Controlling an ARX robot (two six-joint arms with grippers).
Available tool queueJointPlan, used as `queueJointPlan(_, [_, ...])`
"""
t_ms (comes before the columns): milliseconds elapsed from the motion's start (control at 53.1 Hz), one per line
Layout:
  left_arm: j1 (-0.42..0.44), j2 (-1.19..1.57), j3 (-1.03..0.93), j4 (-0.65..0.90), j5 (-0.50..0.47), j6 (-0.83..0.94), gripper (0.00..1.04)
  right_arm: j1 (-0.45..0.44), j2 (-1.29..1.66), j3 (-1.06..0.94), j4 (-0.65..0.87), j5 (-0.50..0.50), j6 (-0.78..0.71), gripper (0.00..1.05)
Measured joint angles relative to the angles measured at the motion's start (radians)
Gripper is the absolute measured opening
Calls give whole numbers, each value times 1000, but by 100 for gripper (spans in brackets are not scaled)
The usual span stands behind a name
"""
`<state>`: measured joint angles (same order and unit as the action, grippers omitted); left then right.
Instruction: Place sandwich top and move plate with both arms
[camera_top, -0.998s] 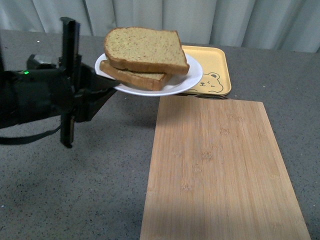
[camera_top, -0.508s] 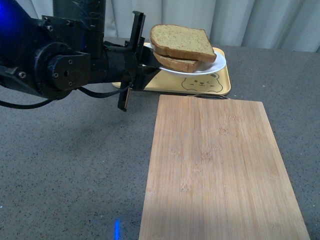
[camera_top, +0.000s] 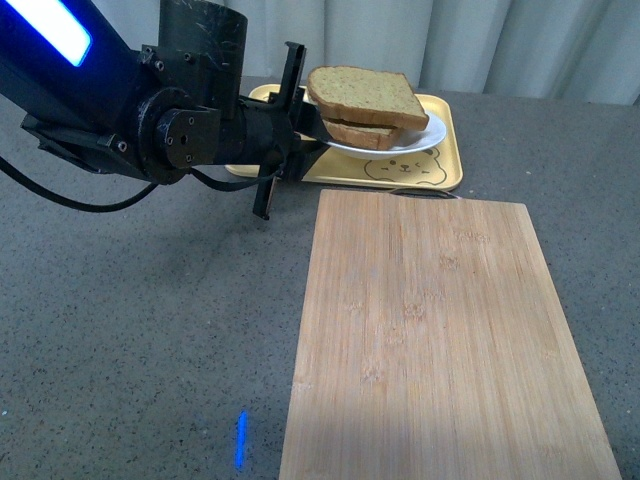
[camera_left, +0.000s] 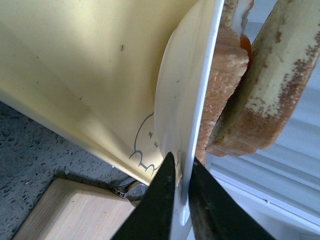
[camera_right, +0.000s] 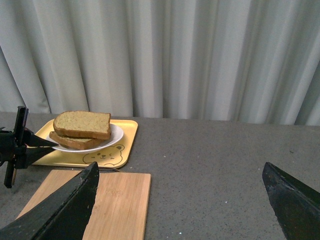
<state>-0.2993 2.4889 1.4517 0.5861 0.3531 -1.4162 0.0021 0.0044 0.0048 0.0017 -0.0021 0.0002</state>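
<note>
- The sandwich top (camera_top: 365, 95) lies flat on a lower slice (camera_top: 362, 134), crust outward. Its long axis runs across the front view, with the rounded end toward the left arm and the squarer end away from it.
- It sits slightly askew on the lower slice, overhanging it on the far side.
- Both slices rest on the plate (camera_top: 428, 134). The plate is held nearly level over the yellow tray (camera_top: 447, 152), above the bear drawing. Whether its underside touches the tray cannot be told.
- The tray sits on the grey bench (camera_top: 150, 330), just behind the far edge of the cutting board (camera_top: 440, 330).
- The left claw (camera_left: 183, 161) is clenched on the plate's near rim. One finger is under the rim and one over it, with only the thin white edge between them.
- The upper finger reaches almost to the crust of the lower slice.
- The left arm (camera_top: 120, 120) comes in from the left side and reaches out over the bench. Its forearm is about level, its wrist is rolled so the claw's cross bar stands upright, and a blue strip glows near the shoulder end.
- The right claw (camera_right: 180, 167) is spread wide and grips nothing. Its two fingers frame bare bench well to the side of the tray, facing the pale curtain (camera_right: 200, 55).
</note>
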Motion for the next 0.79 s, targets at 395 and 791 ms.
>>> queueJointPlan(395, [14,-258,-268,87,-67,168,85,0,0,0,0,0,0,95])
queueJointPlan(791, [103,-629,-891,713,-549,1333,21,0,0,0,0,0,0,95])
